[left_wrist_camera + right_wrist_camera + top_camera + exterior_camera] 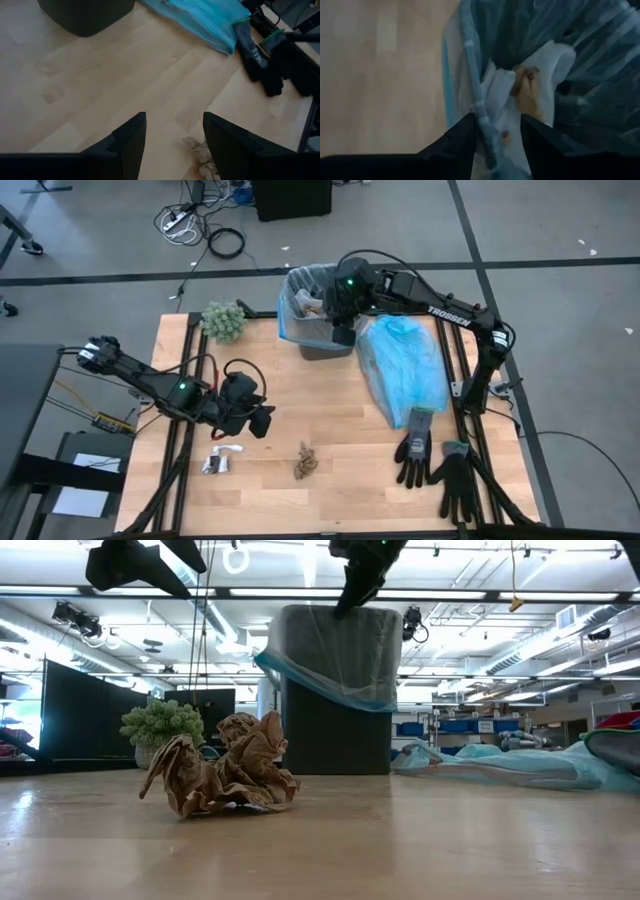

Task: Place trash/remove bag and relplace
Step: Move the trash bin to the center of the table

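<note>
The right pincer [343,332] hung over the lined black bin [322,345] at the counter's [330,420] far edge, fingers parted and holding nothing, above crumpled white paper [540,80] lying inside the bag [470,75]. The left pincer [262,420] hovered released above the counter, near a brown scrap [303,463] and a small silver piece [213,465].

Black bin [325,345], lt-blue bag [405,370]

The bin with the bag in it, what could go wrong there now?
The right gripper hangs open over the bin, its fingers on either side of the bag's rim, so it might snag and pull the liner loose. The white paper lies high near that rim and could tumble out.
</note>
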`<state>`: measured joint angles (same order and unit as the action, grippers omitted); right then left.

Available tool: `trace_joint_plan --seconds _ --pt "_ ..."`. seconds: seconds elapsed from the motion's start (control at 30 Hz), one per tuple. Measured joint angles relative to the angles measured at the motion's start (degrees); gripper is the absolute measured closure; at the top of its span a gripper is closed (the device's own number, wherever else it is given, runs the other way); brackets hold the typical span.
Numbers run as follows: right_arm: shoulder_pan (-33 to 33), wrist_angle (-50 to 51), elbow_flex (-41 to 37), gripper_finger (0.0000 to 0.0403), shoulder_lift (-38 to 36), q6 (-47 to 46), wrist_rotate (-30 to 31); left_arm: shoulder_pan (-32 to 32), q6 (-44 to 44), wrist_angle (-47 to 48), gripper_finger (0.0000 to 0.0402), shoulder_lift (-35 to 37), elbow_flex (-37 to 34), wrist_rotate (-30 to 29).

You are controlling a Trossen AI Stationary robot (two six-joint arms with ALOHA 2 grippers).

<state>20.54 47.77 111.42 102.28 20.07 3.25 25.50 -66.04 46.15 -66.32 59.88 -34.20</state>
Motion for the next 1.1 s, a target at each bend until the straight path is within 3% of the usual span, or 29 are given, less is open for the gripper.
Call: trace_joint_plan --seconds 0.13,0.37,1.1 --pt "0.1 1.3 0.0 0.03 0.6 0.0 -0.5 0.0 -1.4 0.1 0.0195 0.0 0.0 0.0" --pt "-2.5 2.1 0.0 0.0393 0.8 0.1 -1.3 0.0 -2.0 0.0 0.0195 0.0 0.0 0.0" --pt "-20.1 3.1 2.8 0.0401 0.6 -10.0 2.6 -0.4 -6.4 0.4 0.0195 0.0 0.0 2.2"
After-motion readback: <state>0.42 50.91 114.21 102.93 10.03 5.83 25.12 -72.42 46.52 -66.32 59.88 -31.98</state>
